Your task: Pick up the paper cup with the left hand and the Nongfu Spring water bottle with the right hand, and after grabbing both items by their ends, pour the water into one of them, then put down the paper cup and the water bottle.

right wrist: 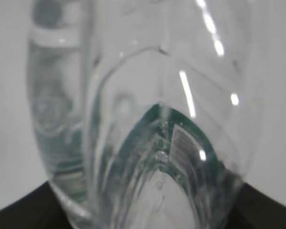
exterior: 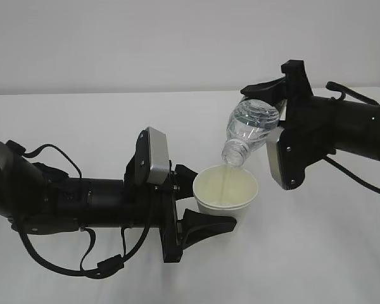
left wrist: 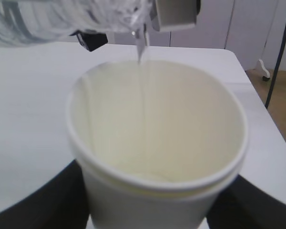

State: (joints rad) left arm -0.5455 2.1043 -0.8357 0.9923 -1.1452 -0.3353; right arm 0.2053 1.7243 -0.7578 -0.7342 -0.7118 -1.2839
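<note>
Exterior view: right black gripper (exterior: 275,104) grips tilted clear ribbed plastic bottle (exterior: 248,130), pouring clear water (exterior: 224,183) into small white paper cup (exterior: 225,197) clamped by left black gripper (exterior: 199,199).

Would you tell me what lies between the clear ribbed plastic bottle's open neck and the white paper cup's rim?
Only a thin stream of clear water falling from the clear ribbed plastic bottle into the white paper cup; the exterior view shows it best.

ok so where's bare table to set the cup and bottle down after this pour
Bare table lies behind the left arm, and in front right of the paper cup. Crowded in the middle, where the bottle tips over the cup between both arms.
</note>
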